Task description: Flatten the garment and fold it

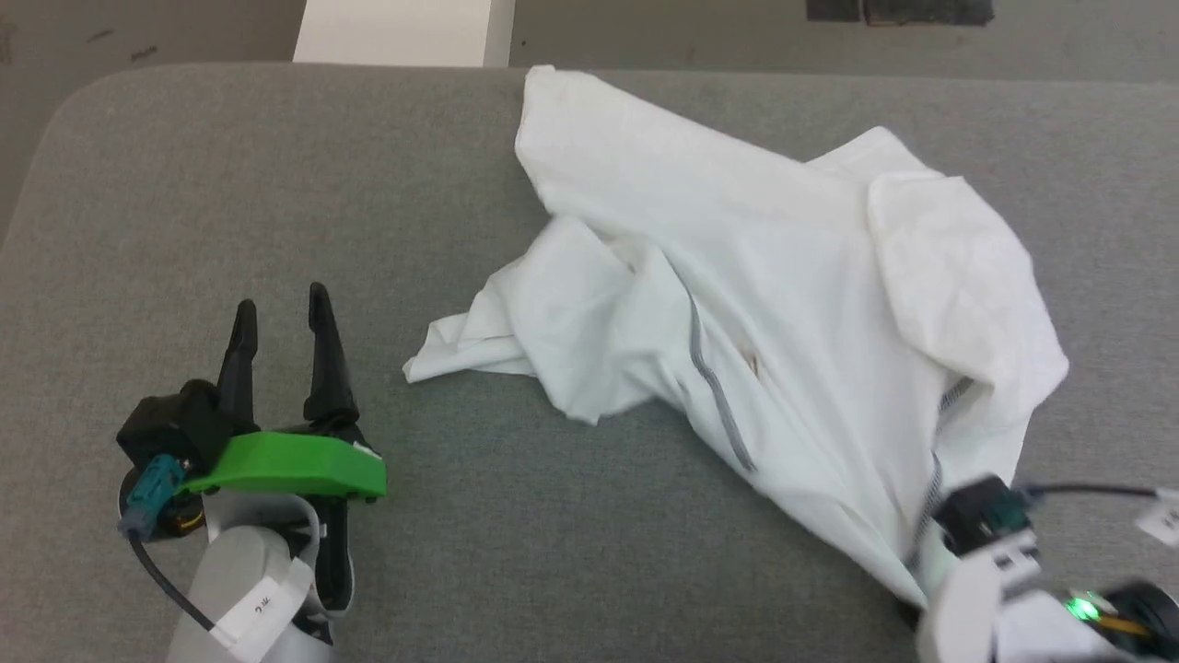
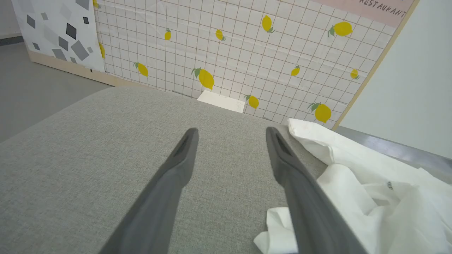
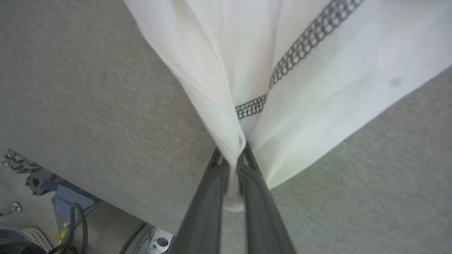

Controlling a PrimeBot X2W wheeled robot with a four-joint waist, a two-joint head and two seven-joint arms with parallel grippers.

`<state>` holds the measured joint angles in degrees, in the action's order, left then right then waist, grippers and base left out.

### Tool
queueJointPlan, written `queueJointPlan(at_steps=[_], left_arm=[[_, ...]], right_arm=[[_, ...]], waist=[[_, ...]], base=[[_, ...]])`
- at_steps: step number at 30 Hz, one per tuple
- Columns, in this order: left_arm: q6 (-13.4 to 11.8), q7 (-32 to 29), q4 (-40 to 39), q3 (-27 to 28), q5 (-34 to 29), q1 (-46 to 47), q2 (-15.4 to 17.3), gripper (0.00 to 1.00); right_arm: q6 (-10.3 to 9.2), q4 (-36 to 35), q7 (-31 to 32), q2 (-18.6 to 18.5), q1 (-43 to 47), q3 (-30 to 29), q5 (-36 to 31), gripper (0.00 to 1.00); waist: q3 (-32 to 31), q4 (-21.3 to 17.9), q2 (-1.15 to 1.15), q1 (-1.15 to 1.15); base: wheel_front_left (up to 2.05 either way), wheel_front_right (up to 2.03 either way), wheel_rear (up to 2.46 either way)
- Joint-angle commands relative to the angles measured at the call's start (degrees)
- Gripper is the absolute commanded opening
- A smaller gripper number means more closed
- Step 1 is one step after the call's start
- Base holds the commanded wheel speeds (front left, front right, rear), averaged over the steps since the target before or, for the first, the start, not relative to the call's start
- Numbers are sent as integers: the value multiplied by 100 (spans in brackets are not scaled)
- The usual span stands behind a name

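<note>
Your garment (image 1: 783, 304) lies crumpled on the right half of the grey padded surface (image 1: 230, 184). Your right gripper (image 3: 231, 158) pinches its near edge, just below the zigzag seam (image 3: 303, 46). Your left gripper (image 1: 283, 301) sits to its left, fingers spread, apart from the cloth.

- The bench (image 1: 276, 184) has a grey woven fabric cover, and its far left corner is rounded.
- One white garment (image 1: 783, 304) lies directly on the bench, on the right half, crumpled and not flat.
- The far tip of the garment reaches the far edge of the bench, about at the middle.
- A bunched, folded part stretches to the left, toward the centre of the bench.
- A dark grey seam line (image 1: 714, 387) runs over the cloth, with a small brown mark (image 1: 751, 364) just beside it, too small to read.
- The near right end of the garment narrows to a point close to the near edge.
</note>
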<state>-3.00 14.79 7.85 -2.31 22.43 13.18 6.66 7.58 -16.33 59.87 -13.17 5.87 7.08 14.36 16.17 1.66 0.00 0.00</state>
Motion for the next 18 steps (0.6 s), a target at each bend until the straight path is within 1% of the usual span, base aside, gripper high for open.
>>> queueJointPlan(at_steps=[1,4,6,7,8,9,12,15,18], left_arm=[[57,20,27,37,-79,-108,-54,100],[98,20,58,94,-126,-184,-83,100],[135,20,90,108,-146,-229,-99,100],[154,20,115,105,-153,-253,-107,100],[167,20,136,99,-158,-272,-112,100],[178,20,161,93,-165,-296,-118,100],[200,17,245,48,-145,-364,-143,100],[234,-73,349,-72,-108,-437,-175,100],[283,-286,408,-284,-79,-484,-218,100]], right_arm=[[-9,-114,173,-12,369,-208,38,0],[-9,-440,352,114,901,-705,-8,0],[-9,-597,298,272,1123,-982,-43,0],[-9,-689,166,368,1183,-1085,-55,11],[-9,-763,1,452,1207,-1158,-63,67],[-9,-810,-210,548,1230,-1229,-71,100],[-9,-828,-813,733,1232,-1341,-24,100],[-9,-765,-1580,909,1179,-1560,76,100],[-9,-730,-2404,980,1046,-1752,16,100]], waist=[[-239,-180,0,0],[-356,-256,0,0],[-426,-296,0,0],[-464,-316,0,0],[-487,-329,0,0],[-517,-346,0,0],[-580,-371,0,0],[-678,-386,0,0],[-726,-405,0,0]], base=[[0,0,0],[0,0,0],[0,0,0],[0,0,0],[0,0,0],[0,0,0],[0,0,0],[0,0,0],[0,0,0]])
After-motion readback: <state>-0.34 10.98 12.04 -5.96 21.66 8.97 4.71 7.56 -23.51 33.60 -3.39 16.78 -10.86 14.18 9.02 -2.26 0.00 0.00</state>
